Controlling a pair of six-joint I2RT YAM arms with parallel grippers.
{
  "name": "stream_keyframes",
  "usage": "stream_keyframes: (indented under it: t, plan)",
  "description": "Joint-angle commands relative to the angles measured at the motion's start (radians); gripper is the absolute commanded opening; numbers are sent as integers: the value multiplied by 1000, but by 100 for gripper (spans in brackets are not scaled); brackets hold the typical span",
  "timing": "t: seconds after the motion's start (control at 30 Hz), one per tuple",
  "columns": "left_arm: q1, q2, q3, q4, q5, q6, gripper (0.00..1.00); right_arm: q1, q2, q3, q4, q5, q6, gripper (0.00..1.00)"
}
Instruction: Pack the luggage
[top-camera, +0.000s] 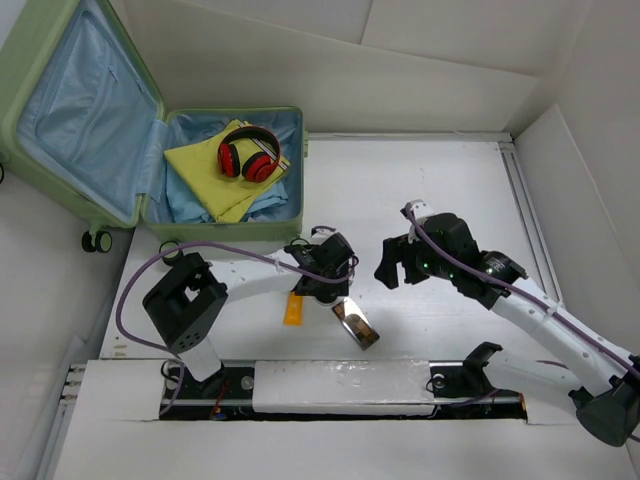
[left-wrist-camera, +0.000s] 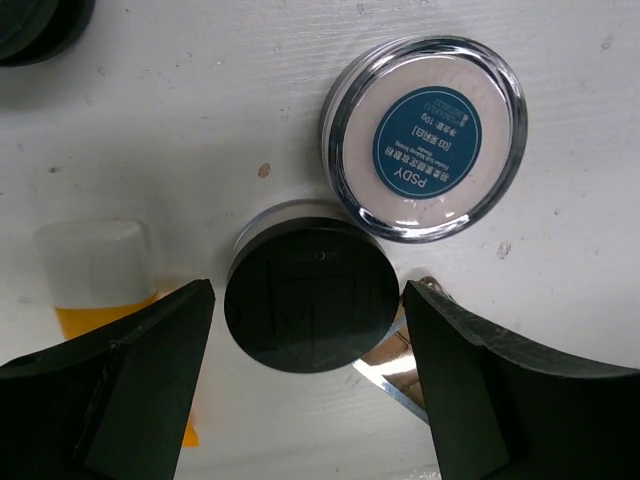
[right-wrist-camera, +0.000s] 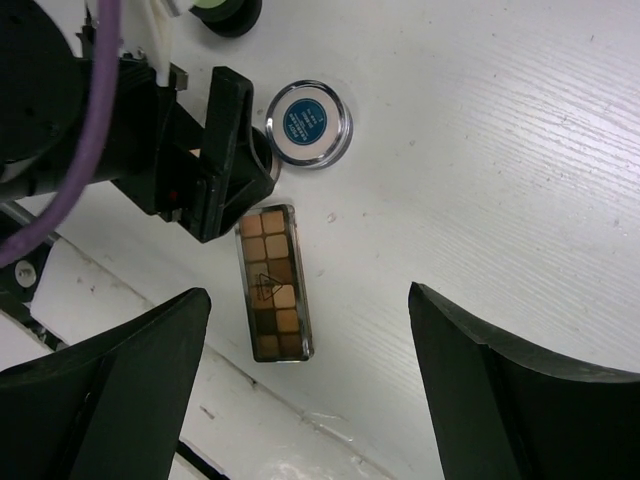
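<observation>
We saw the luggage (top-camera: 225, 232) lying open at the worktop's (top-camera: 420, 190) far left corner, with a yellow cloth (top-camera: 210, 165) and red headphones (top-camera: 248, 153) in its lower half. The left tool (left-wrist-camera: 308, 310) stood wide, straddling a black-lidded jar (left-wrist-camera: 310, 295) without gripping it. The right tool (right-wrist-camera: 310, 300) hung wide above bare table to the right of an eyeshadow palette (right-wrist-camera: 274, 284).

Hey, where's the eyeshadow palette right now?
In the right wrist view the eyeshadow palette lies flat on the white table, left of centre, just below the blue-labelled round jar.
</observation>
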Motion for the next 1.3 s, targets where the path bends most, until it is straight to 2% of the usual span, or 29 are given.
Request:
stream_keyframes:
  t: [0.0, 0.1, 0.23, 0.27, 0.33, 0.4, 0.5, 0.63, 0.67, 0.77, 0.8, 0.9, 1.0, 1.07, 1.17, 1.23, 1.27]
  plan:
    - [3, 26, -16, 43, 1, -7, 73, -6, -1, 5, 39, -13, -7, 87]
    - [3, 44, 1, 43, 1, 12, 62, -6, -1, 5, 39, -13, -7, 87]
    - [3, 44, 24, 25, 1, 13, 35, -6, -1, 17, 27, 8, -7, 87]
    - [3, 32, 33, 14, -11, 13, 26, -6, -1, 17, 27, 18, -7, 87]
    - [3, -12, 85, -43, -28, 13, 18, -6, -1, 39, 6, 32, -7, 87]
    - [24, -55, 164, -90, -46, 22, 18, -6, 10, 54, 5, 41, -18, 87]
    - [127, -132, 279, -113, -46, 78, 19, -6, 31, 68, 5, 41, -28, 87]
    - [349, -143, 415, -112, -46, 179, 23, -6, 79, 68, 50, -19, -38, 85]
    - [445, -116, 438, -112, -46, 197, 24, -6, 90, 78, 50, -31, -38, 85]
    - [598, -65, 521, -100, -46, 235, 24, 3, 125, 108, 68, -31, -47, 85]
    - [700, -30, 535, -100, -24, 235, 24, 14, 143, 117, 68, -31, -59, 85]
    - [875, 39, 544, -51, 65, 244, 24, 23, 169, 147, 68, -22, -68, 85]
    - [957, 117, 590, -51, 99, 253, 27, 32, 192, 172, 68, -13, -78, 85]
    - [1000, 211, 623, -73, 99, 275, 32, 32, 214, 172, 90, -13, -78, 89]
    - [1023, 300, 682, -147, 69, 284, 51, 42, 269, 181, 99, 1, -78, 99]
    - [1032, 285, 656, -132, 69, 293, 62, 42, 300, 181, 119, 34, -78, 99]
    - [1041, 241, 633, -112, 69, 293, 70, 42, 333, 181, 133, 45, -78, 99]
